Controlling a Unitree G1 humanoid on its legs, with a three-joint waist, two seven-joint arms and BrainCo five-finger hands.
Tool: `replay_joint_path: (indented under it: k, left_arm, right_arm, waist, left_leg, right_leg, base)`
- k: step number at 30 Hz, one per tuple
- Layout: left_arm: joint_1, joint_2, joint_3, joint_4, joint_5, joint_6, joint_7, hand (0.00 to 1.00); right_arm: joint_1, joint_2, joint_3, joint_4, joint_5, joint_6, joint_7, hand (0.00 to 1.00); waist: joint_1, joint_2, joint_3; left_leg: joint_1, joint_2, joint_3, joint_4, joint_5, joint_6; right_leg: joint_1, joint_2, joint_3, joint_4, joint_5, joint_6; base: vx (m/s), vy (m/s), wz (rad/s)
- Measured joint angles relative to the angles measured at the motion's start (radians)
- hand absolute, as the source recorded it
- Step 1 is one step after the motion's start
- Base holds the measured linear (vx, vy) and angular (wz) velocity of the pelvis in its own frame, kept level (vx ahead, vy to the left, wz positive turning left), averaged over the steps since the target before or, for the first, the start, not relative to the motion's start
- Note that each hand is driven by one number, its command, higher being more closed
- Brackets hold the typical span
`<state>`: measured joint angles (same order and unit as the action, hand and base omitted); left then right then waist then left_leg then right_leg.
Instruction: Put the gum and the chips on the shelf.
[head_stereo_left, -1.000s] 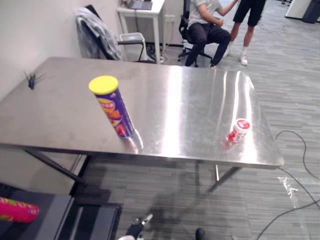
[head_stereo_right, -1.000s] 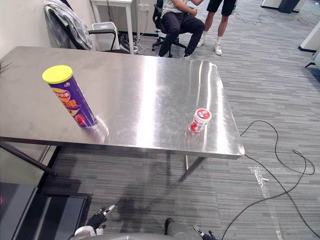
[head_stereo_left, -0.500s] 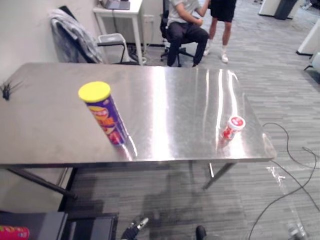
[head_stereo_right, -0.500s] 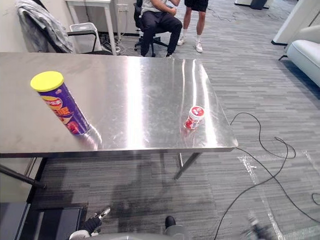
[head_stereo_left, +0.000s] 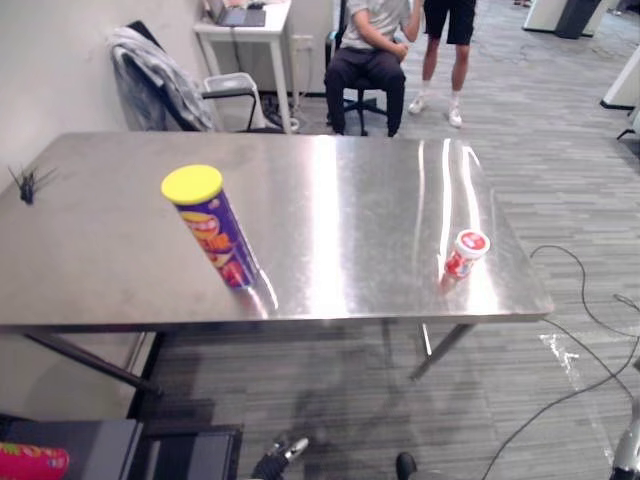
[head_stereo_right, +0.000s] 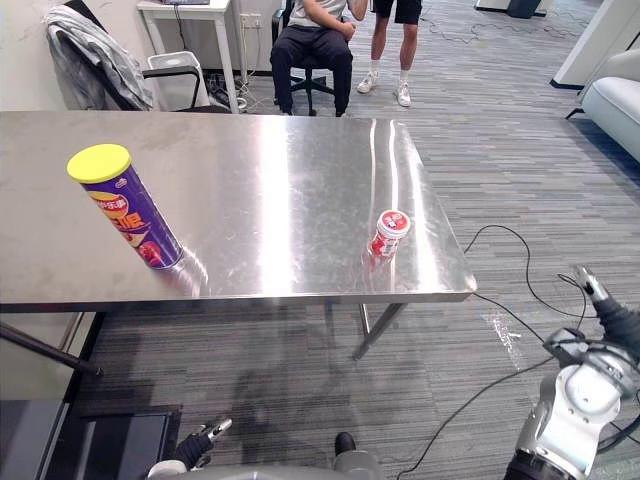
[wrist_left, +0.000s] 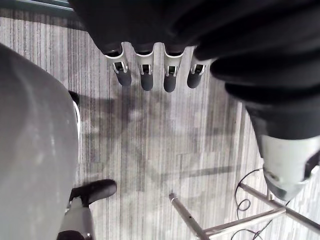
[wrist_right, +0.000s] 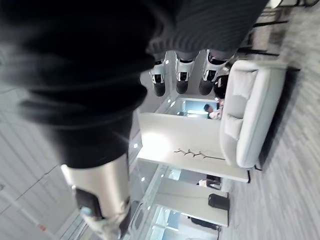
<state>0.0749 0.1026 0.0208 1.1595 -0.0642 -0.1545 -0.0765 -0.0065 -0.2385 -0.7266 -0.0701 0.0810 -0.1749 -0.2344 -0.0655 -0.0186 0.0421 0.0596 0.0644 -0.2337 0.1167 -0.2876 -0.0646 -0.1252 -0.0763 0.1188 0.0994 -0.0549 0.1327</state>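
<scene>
A tall purple chips can (head_stereo_left: 218, 238) with a yellow lid stands on the left half of the steel table (head_stereo_left: 340, 200). A small red and white gum bottle (head_stereo_left: 464, 253) stands near the table's right front corner. My left hand (wrist_left: 146, 75) hangs low over the floor in front of the table, fingers straight and holding nothing; it also shows at the bottom edge (head_stereo_right: 195, 443). My right hand (head_stereo_right: 612, 318) is raised at the lower right, well clear of the table, its fingers (wrist_right: 181, 71) relaxed and holding nothing.
A dark shelf unit (head_stereo_left: 100, 450) sits at the lower left with a pink can (head_stereo_left: 30, 461) on it. Behind the table stand a chair with a grey jacket (head_stereo_left: 160, 65), a white desk (head_stereo_left: 248, 25), a seated person (head_stereo_left: 365, 55) and a standing person (head_stereo_left: 445, 40). A white sofa (head_stereo_right: 615, 100) is at the far right.
The camera has shifted slightly. My right arm has risen into view at the lower right. The chips can and the gum bottle stay where they were on the table.
</scene>
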Motion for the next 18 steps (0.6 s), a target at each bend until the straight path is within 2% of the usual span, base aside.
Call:
replay_joint_path:
  k: [3,9,11,15,18]
  left_arm:
    - [-0.001,0.001,-0.014,-0.011,0.001,0.000,-0.005,0.00]
    - [0.000,0.002,-0.026,-0.017,0.001,-0.001,-0.009,0.00]
    - [0.000,0.001,-0.030,-0.017,0.001,-0.001,-0.009,0.00]
    - [-0.001,0.002,-0.046,-0.017,-0.008,-0.001,-0.011,0.00]
    - [-0.001,0.004,-0.053,-0.017,-0.039,-0.001,-0.011,0.00]
  right_arm:
    - [-0.012,-0.027,0.050,-0.030,-0.005,-0.001,0.024,0.00]
    - [-0.041,-0.039,0.164,-0.030,-0.006,0.000,0.092,0.00]
    - [-0.045,-0.042,0.183,-0.025,-0.004,0.000,0.094,0.00]
    - [-0.098,-0.125,0.258,0.116,0.003,0.002,0.115,0.00]
    - [-0.128,-0.154,0.285,0.192,0.012,0.004,0.127,0.00]
  waist:
    - [0.015,-0.001,-0.001]
    - [0.020,0.002,-0.008]
    - [0.022,0.005,-0.011]
    - [0.036,0.009,-0.017]
    - [0.040,0.010,-0.017]
  left_leg:
    - [-0.005,-0.001,-0.004,0.008,0.000,0.000]
    - [-0.024,-0.004,-0.038,0.022,0.000,0.000]
    - [-0.030,-0.006,-0.045,0.026,0.000,0.000]
    - [-0.041,-0.007,-0.050,0.032,0.001,0.000]
    - [-0.042,-0.007,-0.052,0.032,0.001,0.000]
  right_leg:
    - [0.001,-0.001,-0.003,0.000,0.000,0.000]
    - [0.008,-0.007,-0.028,-0.005,0.000,0.000]
    - [0.008,-0.009,-0.031,-0.007,0.002,-0.003]
    - [0.016,-0.011,-0.033,-0.041,0.022,-0.005]
    - [0.029,-0.013,-0.039,-0.064,0.034,-0.002]
  base:
    - [0.00,0.013,0.06]
    - [0.00,0.013,0.15]
    - [0.00,0.020,0.12]
    - [0.00,0.013,0.04]
    - [0.00,0.005,0.01]
